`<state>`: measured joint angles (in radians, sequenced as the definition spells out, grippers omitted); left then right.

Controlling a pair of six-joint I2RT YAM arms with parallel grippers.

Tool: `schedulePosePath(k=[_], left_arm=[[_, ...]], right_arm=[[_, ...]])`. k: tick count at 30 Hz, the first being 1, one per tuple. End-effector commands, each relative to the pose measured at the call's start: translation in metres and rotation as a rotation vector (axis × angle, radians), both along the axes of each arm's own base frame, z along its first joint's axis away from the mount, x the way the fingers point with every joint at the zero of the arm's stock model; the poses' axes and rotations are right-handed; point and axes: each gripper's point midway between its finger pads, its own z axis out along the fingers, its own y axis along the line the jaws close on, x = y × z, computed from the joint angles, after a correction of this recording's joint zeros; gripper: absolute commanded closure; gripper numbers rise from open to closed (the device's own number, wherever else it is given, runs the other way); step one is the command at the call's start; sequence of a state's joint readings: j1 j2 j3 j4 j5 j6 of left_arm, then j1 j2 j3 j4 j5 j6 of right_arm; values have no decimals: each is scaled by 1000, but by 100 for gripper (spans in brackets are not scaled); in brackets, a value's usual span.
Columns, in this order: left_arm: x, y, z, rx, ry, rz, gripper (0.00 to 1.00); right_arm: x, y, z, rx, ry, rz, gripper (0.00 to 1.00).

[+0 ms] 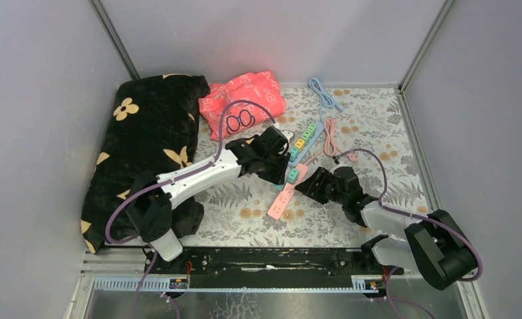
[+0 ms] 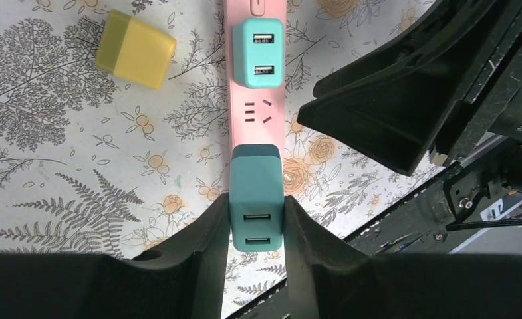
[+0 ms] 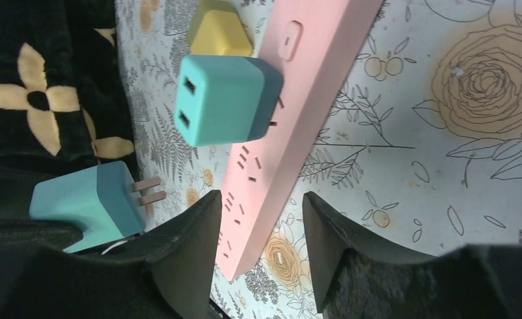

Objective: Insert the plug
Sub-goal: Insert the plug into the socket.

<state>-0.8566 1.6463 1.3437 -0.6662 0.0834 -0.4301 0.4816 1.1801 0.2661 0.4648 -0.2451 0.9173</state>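
- Left gripper [image 2: 257, 203]: clenched on the teal USB charger [image 2: 257, 183], whose prongs are clear of the strip and lined up by the free socket [image 2: 257, 113] for insertion.
- Right gripper [image 3: 259, 196]: jaws apart, beside the pink power strip [image 3: 298, 100], apparently to steady it.
- Second teal charger [image 3: 225, 109]: already seated.

top cam: fixed, high + behind arm bases, looks down over whole table [image 1: 378, 133]. l wrist cam: v close, straight down on pink power strip [image 2: 258, 119]. r wrist cam: close, low, slanting along same strip from its end. all 3 share strip + plugged-in teal charger [image 2: 259, 52].
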Motion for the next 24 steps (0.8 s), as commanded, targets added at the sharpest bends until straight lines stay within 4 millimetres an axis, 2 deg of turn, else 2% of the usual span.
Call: schedulePosePath(k=[1,11,24], left_arm=[[7,-3,1,38,-26,-19,100],[15,-11,-15,82,-5,-33,100],[18,-15,-28,118,19,-44,100]], right_arm=[[8,8,4,38,-28,3,46],[8,20,-11,64,34,40,50],[3,16,-35,-30,101,60,57]])
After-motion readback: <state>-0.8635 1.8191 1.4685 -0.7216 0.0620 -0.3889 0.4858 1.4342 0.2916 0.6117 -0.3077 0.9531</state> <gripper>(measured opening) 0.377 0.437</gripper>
